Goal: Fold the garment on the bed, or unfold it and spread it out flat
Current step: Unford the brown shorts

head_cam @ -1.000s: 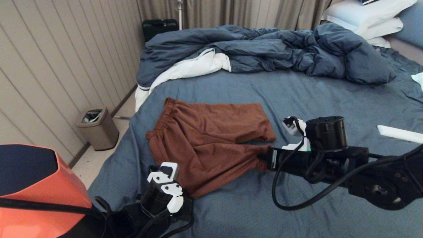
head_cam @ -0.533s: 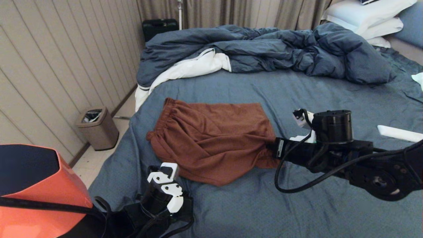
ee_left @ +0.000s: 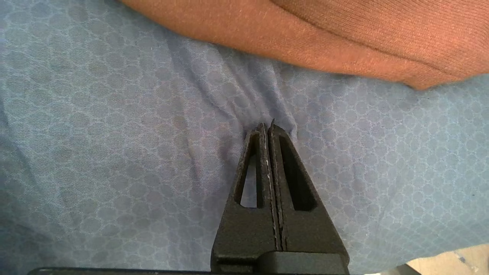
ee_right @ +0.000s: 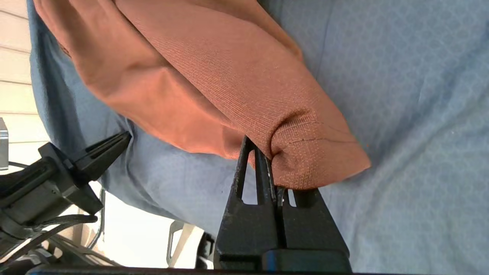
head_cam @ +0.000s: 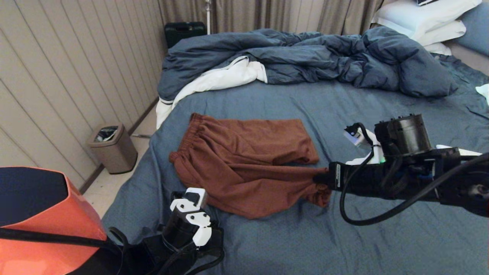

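Observation:
The rust-brown shorts (head_cam: 244, 160) lie on the slate-blue bed sheet (head_cam: 290, 236), gathered waistband toward the left, legs pointing right. The far leg lies flat; the near leg is stretched to the right. My right gripper (head_cam: 319, 178) is shut on the near leg's hem (ee_right: 305, 152), which bunches around the jaws just above the sheet. My left gripper (ee_left: 267, 128) is shut on nothing and rests on bare sheet, close to the near edge of the shorts (ee_left: 305, 42). Drawstring and graphic are hidden.
A rumpled dark blue duvet (head_cam: 305, 57) with white lining fills the far side of the bed. White pillows (head_cam: 424, 19) lie at the back right. A bin (head_cam: 112, 147) stands on the floor left of the bed, by the panelled wall.
My right gripper has pulled the near leg's hem to the right, away from the waistband, stretching that leg out. The left arm has not moved.

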Controlling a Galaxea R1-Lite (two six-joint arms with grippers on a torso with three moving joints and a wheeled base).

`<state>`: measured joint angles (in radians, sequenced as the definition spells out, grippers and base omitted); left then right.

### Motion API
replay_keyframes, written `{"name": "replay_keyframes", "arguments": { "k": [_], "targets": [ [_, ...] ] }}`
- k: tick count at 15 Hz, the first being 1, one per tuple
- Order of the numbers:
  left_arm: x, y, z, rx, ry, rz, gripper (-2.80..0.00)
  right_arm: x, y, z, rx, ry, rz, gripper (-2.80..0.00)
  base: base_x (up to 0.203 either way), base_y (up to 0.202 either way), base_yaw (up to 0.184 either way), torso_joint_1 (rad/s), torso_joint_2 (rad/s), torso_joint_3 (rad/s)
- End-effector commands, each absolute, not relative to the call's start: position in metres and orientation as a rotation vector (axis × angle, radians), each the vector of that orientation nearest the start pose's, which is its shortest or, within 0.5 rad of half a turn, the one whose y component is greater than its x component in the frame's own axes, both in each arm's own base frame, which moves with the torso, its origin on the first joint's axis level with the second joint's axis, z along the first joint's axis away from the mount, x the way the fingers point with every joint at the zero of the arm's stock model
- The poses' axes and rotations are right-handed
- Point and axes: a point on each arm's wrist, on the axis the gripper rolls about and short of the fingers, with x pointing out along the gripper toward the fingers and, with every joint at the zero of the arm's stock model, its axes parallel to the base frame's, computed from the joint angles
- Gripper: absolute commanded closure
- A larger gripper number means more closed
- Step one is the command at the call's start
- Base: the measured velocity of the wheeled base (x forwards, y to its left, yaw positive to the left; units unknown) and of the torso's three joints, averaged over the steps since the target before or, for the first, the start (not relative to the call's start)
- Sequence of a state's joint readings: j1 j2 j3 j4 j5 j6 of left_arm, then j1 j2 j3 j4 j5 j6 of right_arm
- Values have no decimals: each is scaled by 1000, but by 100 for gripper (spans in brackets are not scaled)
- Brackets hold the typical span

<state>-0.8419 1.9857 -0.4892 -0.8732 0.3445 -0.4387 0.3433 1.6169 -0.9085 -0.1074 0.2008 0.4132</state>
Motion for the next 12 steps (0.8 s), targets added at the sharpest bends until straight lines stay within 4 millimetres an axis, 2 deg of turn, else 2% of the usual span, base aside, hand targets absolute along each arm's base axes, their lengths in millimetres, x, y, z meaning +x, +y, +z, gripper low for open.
{"name": "replay_keyframes", "arguments": {
  "k": [1, 4, 8, 12],
  "targets": [
    [200, -212, 48, -77, 603, -352, 0, 268, 98, 184, 347, 763, 370, 0, 0, 0, 0, 0, 0, 0],
    [200, -213, 48, -75, 603, -354, 0, 278, 89, 183, 360, 795, 325, 0, 0, 0, 0, 0, 0, 0],
    [200, -212, 49, -76, 602, -354, 0, 276, 78, 197, 403, 866, 335, 0, 0, 0, 0, 0, 0, 0],
    [199, -211, 53, -84, 591, -357, 0, 271, 76, 202, 435, 965, 388, 0, 0, 0, 0, 0, 0, 0]
  ]
}}
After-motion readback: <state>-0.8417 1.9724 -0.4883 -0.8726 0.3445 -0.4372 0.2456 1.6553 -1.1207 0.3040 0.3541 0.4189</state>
